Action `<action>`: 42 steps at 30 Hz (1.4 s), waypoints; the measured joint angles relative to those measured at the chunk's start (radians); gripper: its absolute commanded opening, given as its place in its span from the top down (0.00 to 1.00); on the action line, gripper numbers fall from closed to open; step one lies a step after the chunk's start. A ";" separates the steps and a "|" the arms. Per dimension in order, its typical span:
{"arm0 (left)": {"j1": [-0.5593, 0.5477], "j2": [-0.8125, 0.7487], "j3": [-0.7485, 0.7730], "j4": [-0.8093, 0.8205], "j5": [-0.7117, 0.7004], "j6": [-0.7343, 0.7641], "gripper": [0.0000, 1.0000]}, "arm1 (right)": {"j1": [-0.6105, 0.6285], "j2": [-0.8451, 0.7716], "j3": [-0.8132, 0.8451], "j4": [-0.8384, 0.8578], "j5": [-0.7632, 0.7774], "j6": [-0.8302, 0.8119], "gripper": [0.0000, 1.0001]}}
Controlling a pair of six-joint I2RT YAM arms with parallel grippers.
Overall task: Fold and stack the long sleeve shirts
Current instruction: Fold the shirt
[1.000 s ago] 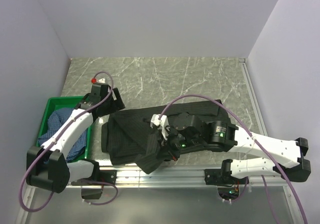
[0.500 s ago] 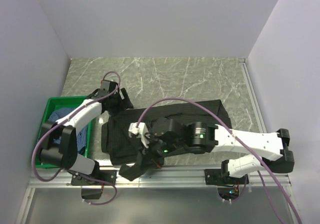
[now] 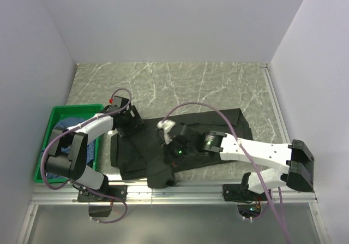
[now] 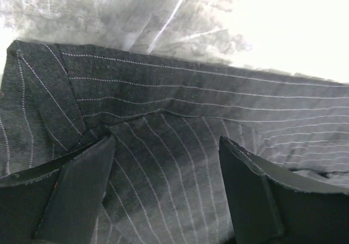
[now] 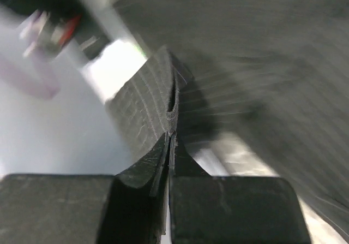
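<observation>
Right wrist view: your right gripper (image 5: 170, 140) is pinched tight on a fold of the black shirt (image 5: 143, 111) (pic's blurred). The left gripper (image 4: 166, 146) hovers over its far-left corner, jaws wide, holding nothing. The shirt lies by the table's (image 3: 191, 85) near edge, beside the green crate (image 3: 71, 108) w/ the blue shirt (image 3: 64, 127). Carry the fold over low and flat; pin w/ the left.
</observation>
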 measured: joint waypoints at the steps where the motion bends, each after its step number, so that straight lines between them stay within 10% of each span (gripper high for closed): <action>1: 0.000 -0.003 -0.007 0.009 0.000 -0.007 0.16 | -0.045 -0.021 -0.040 0.014 0.021 0.023 1.00; 15: -0.008 -0.011 -0.028 0.051 -0.028 -0.037 0.16 | -0.425 -0.297 -0.272 0.099 0.394 0.289 1.00; 42: -0.019 -0.027 -0.029 0.029 -0.105 -0.064 0.16 | -0.459 -0.432 -0.221 -0.479 0.649 0.550 0.93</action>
